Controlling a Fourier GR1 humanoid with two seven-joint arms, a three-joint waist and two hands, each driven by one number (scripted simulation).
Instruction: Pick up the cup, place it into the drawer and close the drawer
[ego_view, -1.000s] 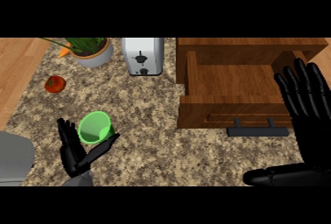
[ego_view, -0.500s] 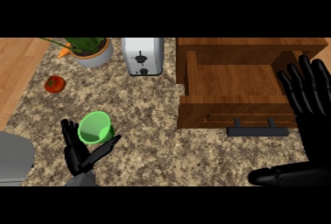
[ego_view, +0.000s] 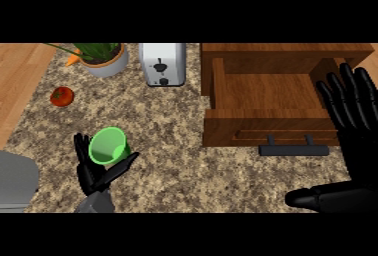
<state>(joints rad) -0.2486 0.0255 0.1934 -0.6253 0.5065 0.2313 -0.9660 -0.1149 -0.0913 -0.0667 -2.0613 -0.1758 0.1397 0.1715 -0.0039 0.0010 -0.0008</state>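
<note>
Low at the left of the frame, our left hand (ego_view: 100, 170) is open beside the green cup (ego_view: 109, 146), its fingers to the left and its thumb on the near side, not yet closed around it. We do not hold it yet; it stands on the speckled granite counter with the open mouth facing up, leaning toward the upper left in our view.

We judge the cup light, stiff and smooth-walled, most likely plastic and so not fragile, but slick enough to slide if held only at the rim. Around the body, below the lip, is the better place to hold it, though our fingers have not closed there yet.

Well apart from the cup, at the centre right, the wooden drawer (ego_view: 262, 125) stands pulled out, with its dark handle (ego_view: 294, 149) on the near face. Our right hand (ego_view: 353, 107) is at the right edge, flat with straight fingers pointing up and holding nothing, just beside the drawer's right wall.

Farther out along the top are a toaster (ego_view: 162, 64), a potted plant (ego_view: 102, 59) and a tomato (ego_view: 62, 95).
</note>
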